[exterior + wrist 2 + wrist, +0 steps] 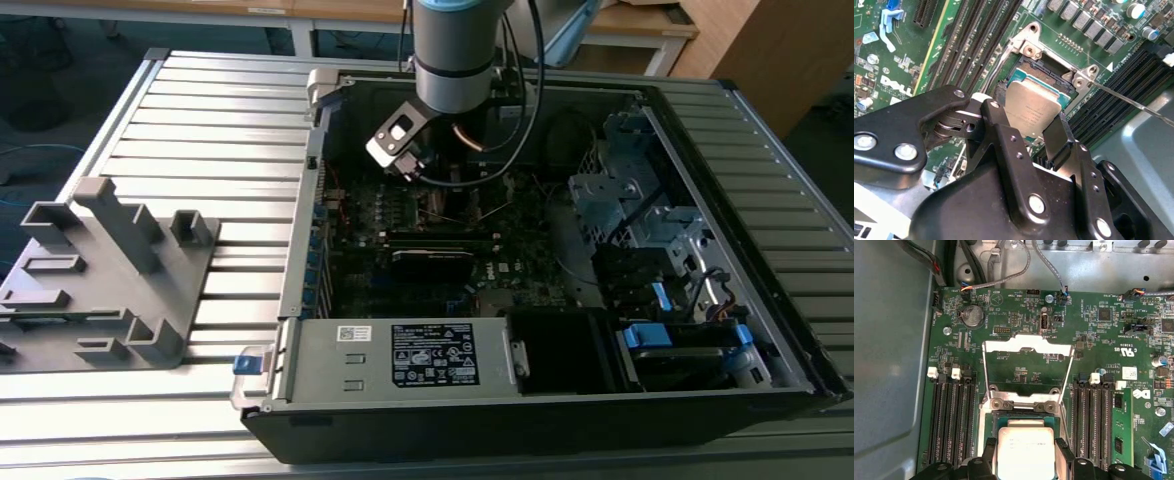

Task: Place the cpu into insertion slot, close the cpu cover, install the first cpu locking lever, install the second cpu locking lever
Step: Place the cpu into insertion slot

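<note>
**Second wrist view: chip pinched over the socket, nothing locked yet**

The gripper [1025, 120] has its two black fingers pressed against opposite edges of the cpu [1034, 105], pinching it directly over the insertion slot [1046, 80]. From where I stand I can't tell whether the chip touches the socket bed or hangs just above it; it looks slightly tilted. In the first wrist view the cpu cover [1029, 344] stands swung open beyond the insertion slot, on the side away from the gripper, with bare motherboard [1104, 340] showing through its window. A thin locking lever [1134, 101] juts out loose beside the slot. I judge the first step is in hand: the placing is unfinished, and the cover and both levers are left.
</note>
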Controlling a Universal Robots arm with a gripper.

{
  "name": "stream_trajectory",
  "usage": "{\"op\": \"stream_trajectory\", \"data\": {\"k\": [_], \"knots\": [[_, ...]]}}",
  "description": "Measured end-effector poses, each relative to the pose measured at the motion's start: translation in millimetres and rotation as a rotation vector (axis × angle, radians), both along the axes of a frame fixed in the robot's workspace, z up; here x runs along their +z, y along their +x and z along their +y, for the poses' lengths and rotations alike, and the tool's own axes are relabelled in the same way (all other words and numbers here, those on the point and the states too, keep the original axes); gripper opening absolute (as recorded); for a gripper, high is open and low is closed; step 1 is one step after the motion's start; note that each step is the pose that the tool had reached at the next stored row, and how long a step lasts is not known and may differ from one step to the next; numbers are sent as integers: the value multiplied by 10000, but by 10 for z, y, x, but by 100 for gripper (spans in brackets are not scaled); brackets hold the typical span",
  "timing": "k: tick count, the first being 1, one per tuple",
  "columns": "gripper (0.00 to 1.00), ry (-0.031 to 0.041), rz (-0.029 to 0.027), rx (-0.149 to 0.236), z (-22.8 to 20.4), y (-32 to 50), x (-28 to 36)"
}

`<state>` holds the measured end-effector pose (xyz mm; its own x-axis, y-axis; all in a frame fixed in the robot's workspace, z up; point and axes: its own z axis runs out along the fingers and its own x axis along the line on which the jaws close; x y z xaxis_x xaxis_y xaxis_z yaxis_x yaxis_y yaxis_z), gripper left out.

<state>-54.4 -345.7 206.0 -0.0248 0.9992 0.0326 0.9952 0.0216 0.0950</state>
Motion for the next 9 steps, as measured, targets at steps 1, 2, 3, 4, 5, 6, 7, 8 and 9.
{"op": "stream_trajectory", "data": {"k": [1,2,3,4,5,6,7,8,9], "knots": [[54,-3,2,-79,0,0,-2],[54,-4,3,-151,-1,0,-3],[54,-6,4,-186,-1,-1,-4],[54,-7,4,-192,-1,-1,-4],[54,-4,2,-194,-1,0,-7],[54,-2,1,-195,0,0,-13],[54,-2,1,-195,0,0,-20],[54,-3,2,-195,0,0,-27],[54,-3,2,-195,-1,0,-34]]}}
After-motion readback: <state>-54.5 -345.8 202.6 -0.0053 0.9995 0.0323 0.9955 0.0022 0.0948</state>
